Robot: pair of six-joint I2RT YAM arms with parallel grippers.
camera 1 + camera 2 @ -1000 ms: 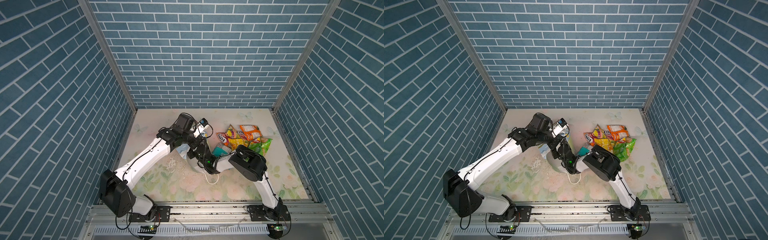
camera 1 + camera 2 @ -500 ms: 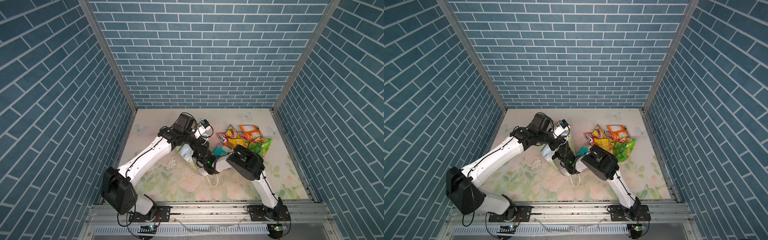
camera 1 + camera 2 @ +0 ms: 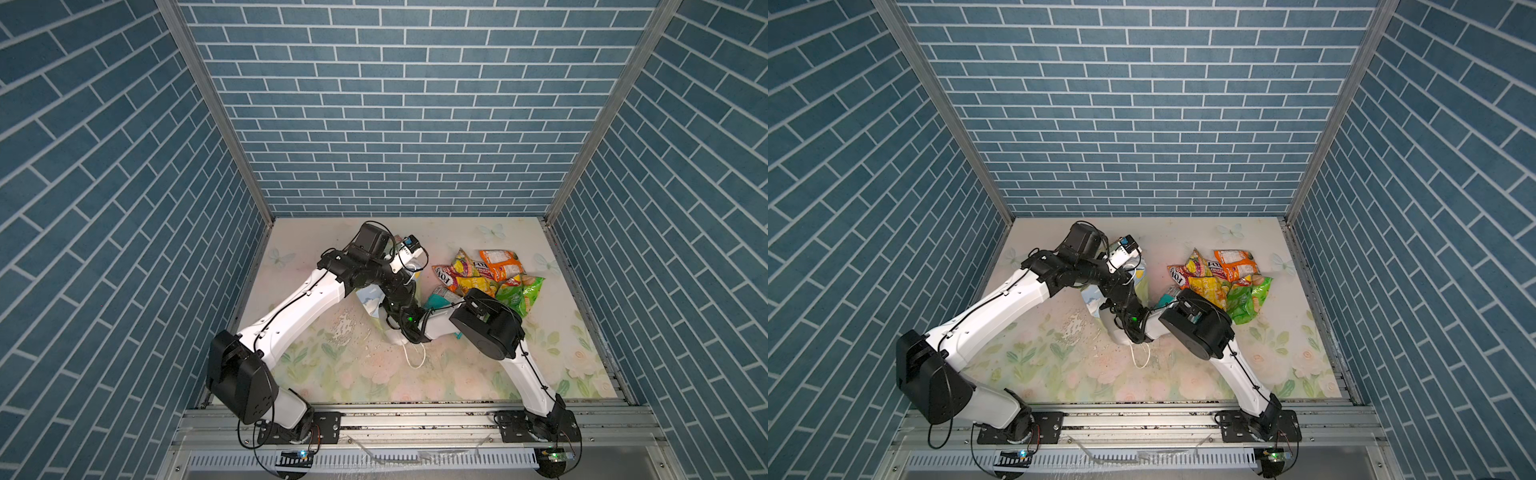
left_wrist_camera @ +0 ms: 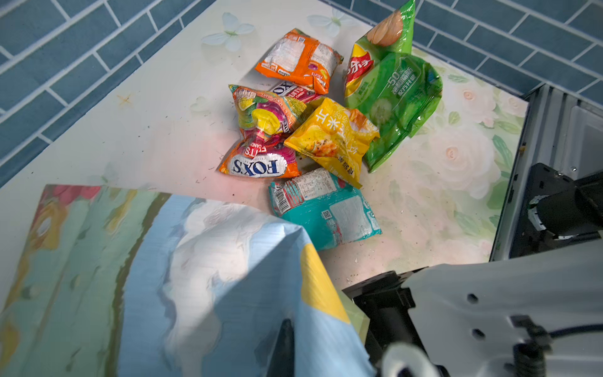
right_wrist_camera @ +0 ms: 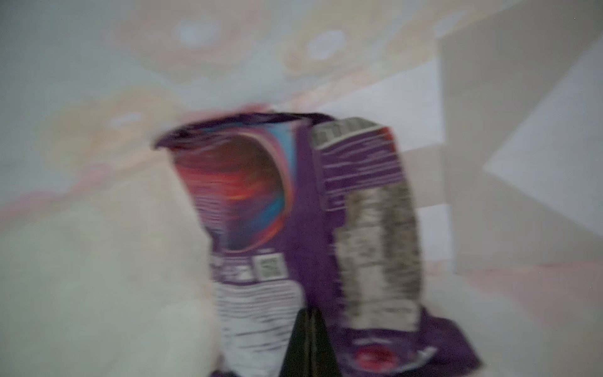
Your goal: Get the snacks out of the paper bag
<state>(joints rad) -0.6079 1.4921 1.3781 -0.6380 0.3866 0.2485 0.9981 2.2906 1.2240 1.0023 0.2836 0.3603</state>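
The paper bag point(image 3: 368, 299) point(image 3: 1092, 300) lies between the two arms, and its sky and meadow print fills the lower left of the left wrist view point(image 4: 182, 277). My left gripper point(image 4: 290, 326) is shut on the bag's wall, with one dark finger showing outside it. My right gripper point(image 5: 308, 315) reaches inside the white bag. It is shut, with its tips on a purple snack packet point(image 5: 306, 209); this view is blurred. Several snacks point(image 3: 484, 276) point(image 3: 1221, 276) point(image 4: 326, 130) lie heaped on the table right of the bag, a teal one point(image 4: 326, 209) nearest it.
A white cord handle point(image 3: 415, 359) trails from the bag toward the front. The right arm's black elbow point(image 3: 488, 328) hangs over the near edge of the heap. Blue brick walls enclose the floral table point(image 3: 332, 374) on three sides. A metal rail point(image 3: 415, 419) runs along the front.
The right gripper's jaws have closed inside the bag. The left gripper keeps its hold on the bag wall, and both arms have shifted only slightly.
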